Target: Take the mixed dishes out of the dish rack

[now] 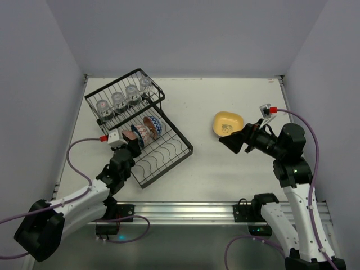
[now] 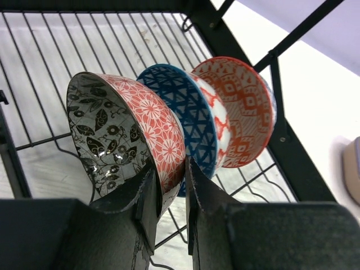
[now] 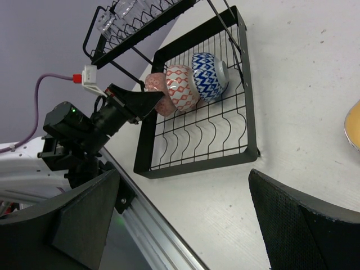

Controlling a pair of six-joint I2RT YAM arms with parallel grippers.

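The black dish rack (image 1: 181, 156) lies at the left, with several clear glass cups (image 1: 119, 102) in its basket part. Three bowls stand on edge in its flat tray: a pink bowl (image 2: 152, 121), a bowl with a blue inside (image 2: 188, 104) and one with a red-brown inside (image 2: 242, 104). My left gripper (image 2: 170, 191) is shut on the pink bowl's rim, one finger inside and one outside; it also shows in the top view (image 1: 133, 145). My right gripper (image 1: 229, 142) is open and empty above the table, beside the yellow plate (image 1: 227, 122). No purple or tan plates show.
The rack (image 3: 250, 112) and its bowls also show in the right wrist view, with the left arm (image 3: 84, 129) beside them. A metal rail (image 1: 185, 211) runs along the near edge. Grey walls close the table on three sides.
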